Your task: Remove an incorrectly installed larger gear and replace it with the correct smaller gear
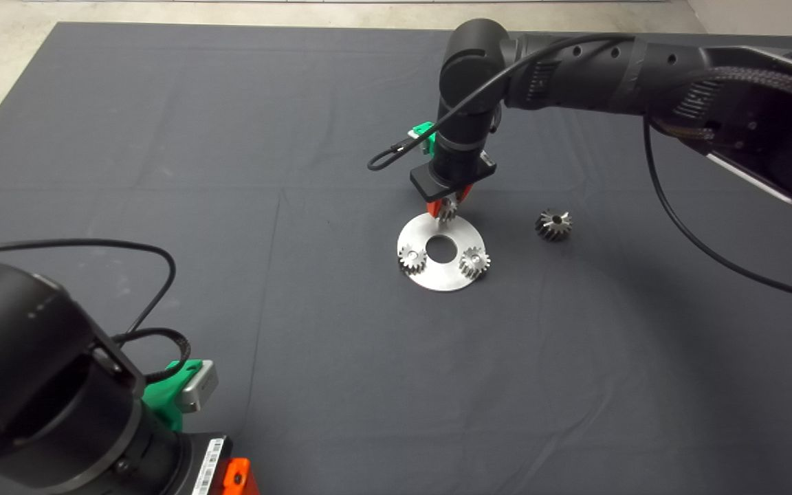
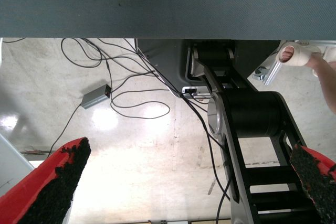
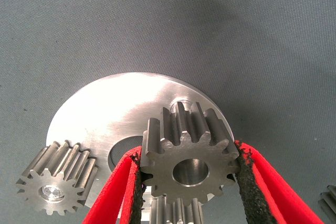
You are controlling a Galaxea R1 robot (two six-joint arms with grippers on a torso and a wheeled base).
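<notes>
The right gripper (image 3: 190, 182) pinches the smaller gear (image 3: 190, 158) between its red fingers (image 3: 118, 187), just above the far edge of the round steel plate (image 1: 442, 278). Two matching gears sit on the plate's near side. The larger gear (image 1: 553, 224) lies on the mat right of the plate. The left gripper (image 2: 184, 182) waits near the mat's corner, fingers wide apart.

No readable text; only an illegible barcode label (image 1: 207, 467) on the left arm's wrist housing.
</notes>
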